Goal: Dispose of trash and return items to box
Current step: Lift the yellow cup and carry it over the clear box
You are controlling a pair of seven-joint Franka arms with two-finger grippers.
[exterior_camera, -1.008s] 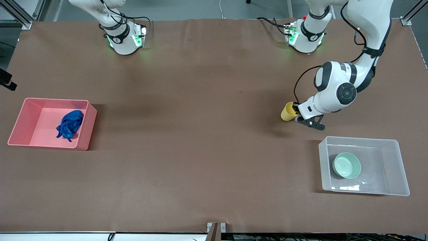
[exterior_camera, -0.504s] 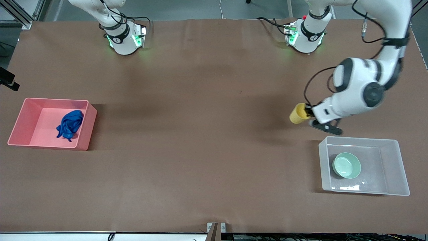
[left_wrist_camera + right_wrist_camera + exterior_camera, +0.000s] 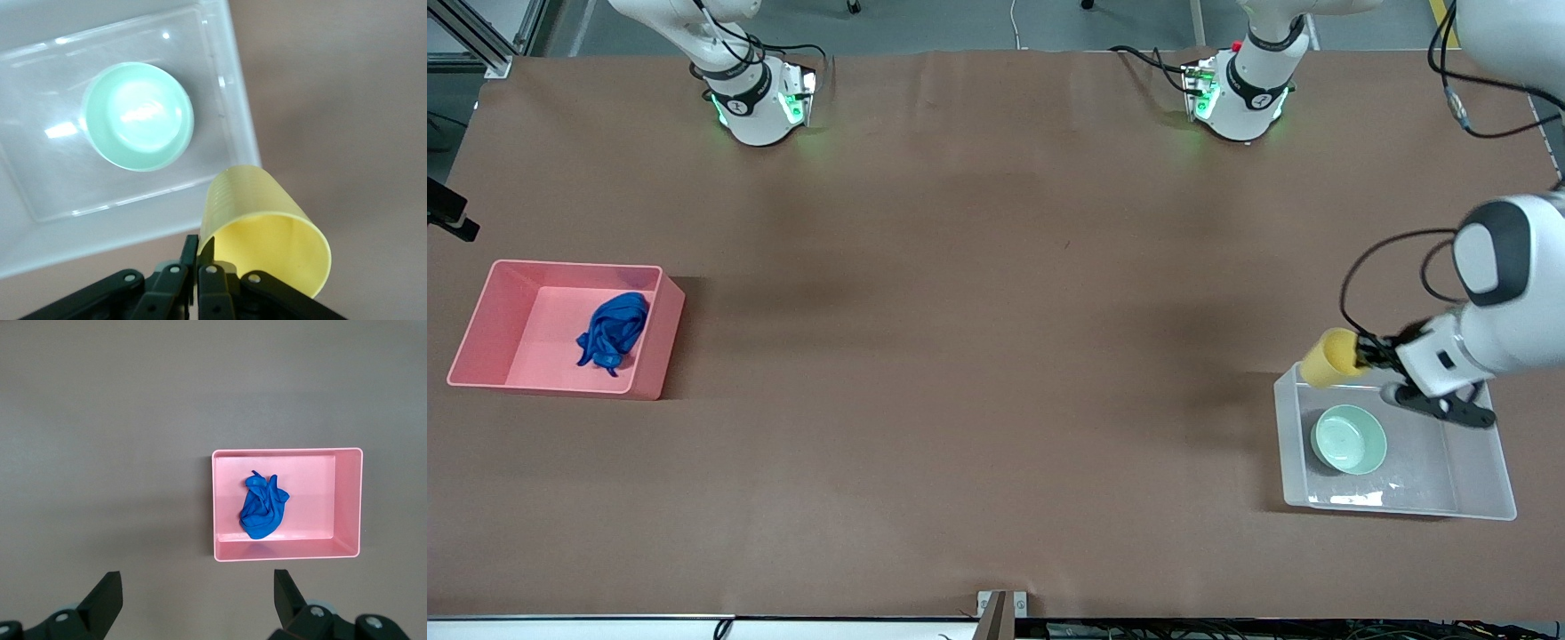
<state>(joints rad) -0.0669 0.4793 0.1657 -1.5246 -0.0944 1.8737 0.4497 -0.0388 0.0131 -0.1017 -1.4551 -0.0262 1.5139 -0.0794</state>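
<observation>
Two rectangular tubs stand on the brown table (image 3: pixel 978 356), one at each arm's end. At the left arm's end, the translucent clear plastic box (image 3: pixel 1485 480) holds the pale mint-green round bowl (image 3: pixel 1348 438), which sits upright on the box floor in the half toward the middle of the table. The left gripper (image 3: pixel 1371 354) is closed on the rim of the small yellow plastic cup (image 3: pixel 1329 358) and holds it in the air, tilted on its side, over the box corner that lies farthest from the front camera and toward the middle of the table. In the left wrist view the cup (image 3: pixel 263 227) shows its open mouth toward the camera, one black finger (image 3: pixel 212 283) pressed against its wall, with the bowl (image 3: pixel 138 116) and the clear box (image 3: pixel 233 113) below.

At the right arm's end, the opaque pink rectangular tub (image 3: pixel 649 347) contains the bright royal-blue crumpled cloth wad (image 3: pixel 613 332). The right gripper (image 3: pixel 197 600) hangs high over the table beside the pink tub (image 3: pixel 287 550), its fingers spread wide and holding nothing, with the blue wad (image 3: pixel 263 507) visible inside the tub.
</observation>
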